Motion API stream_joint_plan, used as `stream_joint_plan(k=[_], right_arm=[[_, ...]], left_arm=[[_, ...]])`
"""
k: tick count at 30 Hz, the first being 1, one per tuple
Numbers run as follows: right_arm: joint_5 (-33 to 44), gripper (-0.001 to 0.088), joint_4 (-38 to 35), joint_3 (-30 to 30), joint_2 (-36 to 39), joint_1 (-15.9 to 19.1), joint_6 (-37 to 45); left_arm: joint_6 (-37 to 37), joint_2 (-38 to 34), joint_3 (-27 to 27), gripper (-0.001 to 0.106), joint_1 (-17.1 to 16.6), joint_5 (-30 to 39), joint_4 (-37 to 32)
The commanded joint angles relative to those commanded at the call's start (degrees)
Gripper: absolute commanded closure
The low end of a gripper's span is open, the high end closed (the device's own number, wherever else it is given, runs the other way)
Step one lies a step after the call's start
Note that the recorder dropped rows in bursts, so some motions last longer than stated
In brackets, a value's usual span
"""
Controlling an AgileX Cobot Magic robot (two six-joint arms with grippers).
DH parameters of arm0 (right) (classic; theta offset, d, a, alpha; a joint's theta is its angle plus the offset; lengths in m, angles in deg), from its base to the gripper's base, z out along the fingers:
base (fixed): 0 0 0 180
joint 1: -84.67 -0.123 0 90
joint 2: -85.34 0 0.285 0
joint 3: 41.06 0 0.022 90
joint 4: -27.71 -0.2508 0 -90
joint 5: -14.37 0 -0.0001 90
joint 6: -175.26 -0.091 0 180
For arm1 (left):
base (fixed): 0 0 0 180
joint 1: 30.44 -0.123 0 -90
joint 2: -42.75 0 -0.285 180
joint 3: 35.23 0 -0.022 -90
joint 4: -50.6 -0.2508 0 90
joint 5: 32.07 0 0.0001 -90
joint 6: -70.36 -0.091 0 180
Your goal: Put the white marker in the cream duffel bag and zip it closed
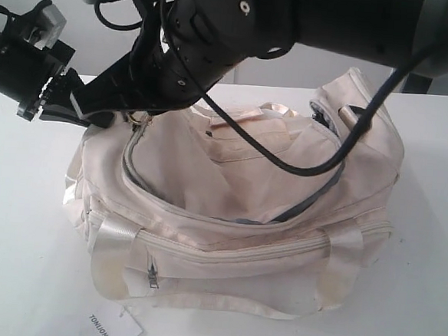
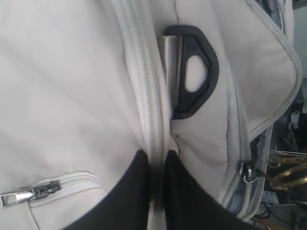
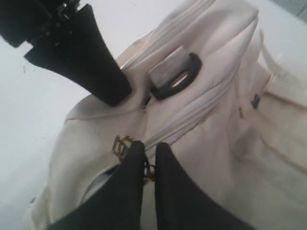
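The cream duffel bag [image 1: 193, 173] lay slumped on the white worktop [image 1: 20, 223], long side to the exterior camera, with a printed paper tag [image 1: 113, 328] lying flat just in front of it. Its curved top zipper [image 1: 129, 161] stood open along most of its run. The two edges gaped widest toward the right, where a strip of dark lining [image 1: 286, 215] showed. No other part of the main compartment could be seen. The white marker appeared in no view, so whether it lay in the bag could not be told. The front pocket was zipped shut, with its small metal pull [image 1: 153, 274] at the left end of its track. A second silver pull [image 2: 29, 195] in the left wrist view also sat on a closed zip.

Both arms worked at the bag's left end. The left end effector [image 2: 154, 158] was closed on the bag, pinching a ridge of cream fabric and zipper tape between its black fingers, near a black plastic D-ring [image 2: 196, 72]. The right end effector [image 3: 148, 145] reached across from above, its fingers drawn nearly together. The gold pull [image 3: 121, 143] seemed to be caught between them at the start of the top zipper.
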State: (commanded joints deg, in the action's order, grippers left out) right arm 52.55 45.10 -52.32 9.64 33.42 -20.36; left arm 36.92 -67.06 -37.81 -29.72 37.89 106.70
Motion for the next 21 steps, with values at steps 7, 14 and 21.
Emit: stream_joint_plan(k=[7, 14, 21], right_arm=[[-2.64, 0.0868, 0.39, 0.0, 0.2, 0.0, 0.44], [0.27, 0.0868, 0.67, 0.0, 0.2, 0.0, -2.27], [4.85, 0.0868, 0.65, 0.0, 0.2, 0.0, -15.14]], left_arm=[[-0.24, 0.0, 0.0, 0.105, 0.0, 0.0, 0.0], [-0.35, 0.0, 0.0, 0.105, 0.0, 0.0, 0.0], [-0.47, 0.0, 0.0, 0.105, 0.0, 0.0, 0.0]])
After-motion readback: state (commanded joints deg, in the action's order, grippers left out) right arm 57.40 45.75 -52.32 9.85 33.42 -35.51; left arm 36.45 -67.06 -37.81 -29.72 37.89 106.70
